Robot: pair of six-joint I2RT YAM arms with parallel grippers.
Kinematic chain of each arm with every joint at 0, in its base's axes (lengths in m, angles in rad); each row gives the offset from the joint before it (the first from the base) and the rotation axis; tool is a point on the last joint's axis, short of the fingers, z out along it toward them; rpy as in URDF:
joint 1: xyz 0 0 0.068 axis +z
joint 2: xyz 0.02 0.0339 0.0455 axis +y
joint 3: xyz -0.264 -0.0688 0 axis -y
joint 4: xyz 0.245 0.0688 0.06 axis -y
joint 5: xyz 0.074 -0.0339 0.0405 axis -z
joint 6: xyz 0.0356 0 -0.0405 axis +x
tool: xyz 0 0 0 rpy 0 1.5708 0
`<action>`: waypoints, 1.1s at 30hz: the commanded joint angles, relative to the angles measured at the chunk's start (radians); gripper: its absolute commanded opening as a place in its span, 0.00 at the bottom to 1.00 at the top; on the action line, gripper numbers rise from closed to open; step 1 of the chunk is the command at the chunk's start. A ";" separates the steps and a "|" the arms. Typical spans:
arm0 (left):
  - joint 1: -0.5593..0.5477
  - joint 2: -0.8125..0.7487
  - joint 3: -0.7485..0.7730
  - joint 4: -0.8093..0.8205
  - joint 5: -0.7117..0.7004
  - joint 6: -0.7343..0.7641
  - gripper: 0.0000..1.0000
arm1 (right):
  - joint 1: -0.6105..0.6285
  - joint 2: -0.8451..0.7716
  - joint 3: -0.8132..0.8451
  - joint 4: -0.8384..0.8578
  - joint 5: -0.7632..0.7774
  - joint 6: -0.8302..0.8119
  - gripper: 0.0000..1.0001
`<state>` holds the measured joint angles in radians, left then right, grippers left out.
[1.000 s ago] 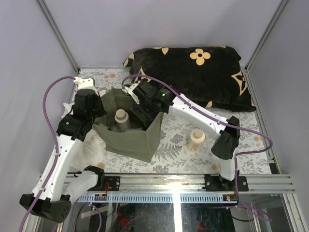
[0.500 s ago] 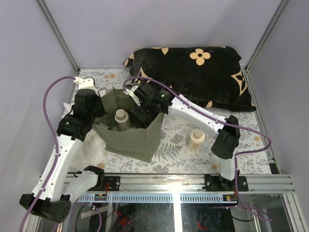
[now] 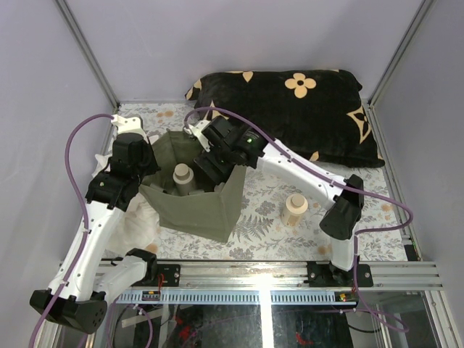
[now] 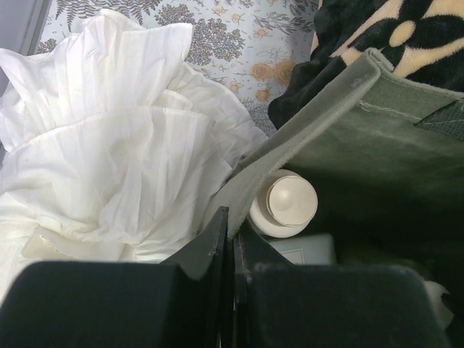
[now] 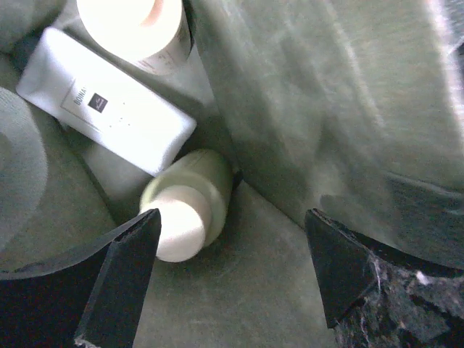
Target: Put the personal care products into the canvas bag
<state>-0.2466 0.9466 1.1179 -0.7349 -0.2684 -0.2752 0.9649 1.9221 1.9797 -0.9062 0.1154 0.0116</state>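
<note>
While the left gripper (image 4: 229, 225) pinches the canvas bag (image 3: 196, 210) by its 9 o'clock rim, the right gripper (image 5: 230, 225) gapes above a tan bottle (image 5: 190, 210) lying inside. Another bottle (image 3: 295, 209), at the bag's 3 o'clock, seems light, rigid, slick; grip mid-body.

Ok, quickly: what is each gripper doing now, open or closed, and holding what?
Left gripper: closed, pinching the rim of the canvas bag.
Right gripper: open inside the bag, holding nothing; a bottle lies below it.
</note>
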 commanded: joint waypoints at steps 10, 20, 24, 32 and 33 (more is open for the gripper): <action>0.002 0.009 0.014 0.061 0.025 -0.004 0.00 | -0.048 -0.254 0.072 0.045 0.198 0.142 0.99; 0.002 0.013 0.009 0.072 0.039 0.010 0.00 | -0.365 -0.532 -0.256 -0.070 0.200 0.340 0.99; 0.002 0.019 0.006 0.081 0.051 0.014 0.00 | -0.400 -0.627 -0.470 -0.101 0.180 0.399 0.99; 0.003 0.034 0.016 0.098 0.064 0.028 0.00 | -0.400 -0.789 -0.824 -0.034 0.081 0.496 0.99; 0.002 0.037 0.017 0.100 0.069 0.027 0.00 | -0.400 -0.797 -0.847 -0.024 0.069 0.496 0.99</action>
<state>-0.2466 0.9695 1.1179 -0.7082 -0.2298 -0.2638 0.5648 1.1950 1.2015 -0.9775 0.2298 0.4480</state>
